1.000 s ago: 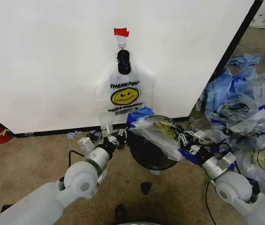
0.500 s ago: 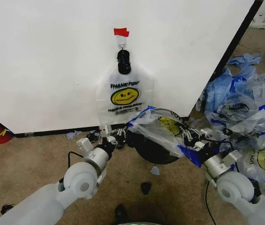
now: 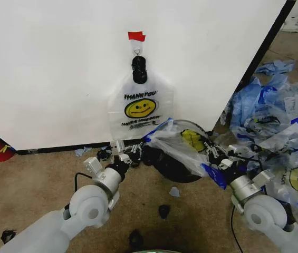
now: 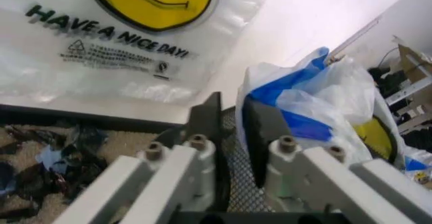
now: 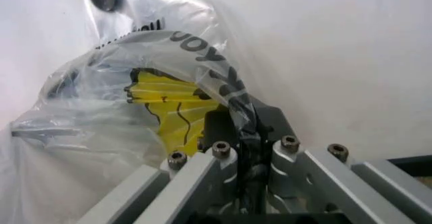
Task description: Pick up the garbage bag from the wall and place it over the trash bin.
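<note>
Thin translucent whitish plastic garbage bag point(image 3: 178, 143) stretched between both grippers, draped above the small round black trash bin point(image 3: 172, 167). Feather-light, limp, slick; prone to slipping or tearing, so best taken at the bunched rim or blue-edged handles. Right gripper point(image 5: 244, 133) clenched on a pinched fold of film. Left gripper point(image 4: 231, 133) slightly open and opening, the bin's mesh behind its fingers, blue-edged plastic just beside it; hold on the film unclear. Against the earlier frames: right gripper moved only slightly, bag's spread about the same; left gripper hardly shifted.

Bare carpet point(image 3: 43, 179) open left of trash bin point(image 3: 172, 171), wall point(image 3: 59, 68) close behind, heaped bags point(image 3: 280, 126) crowding right
</note>
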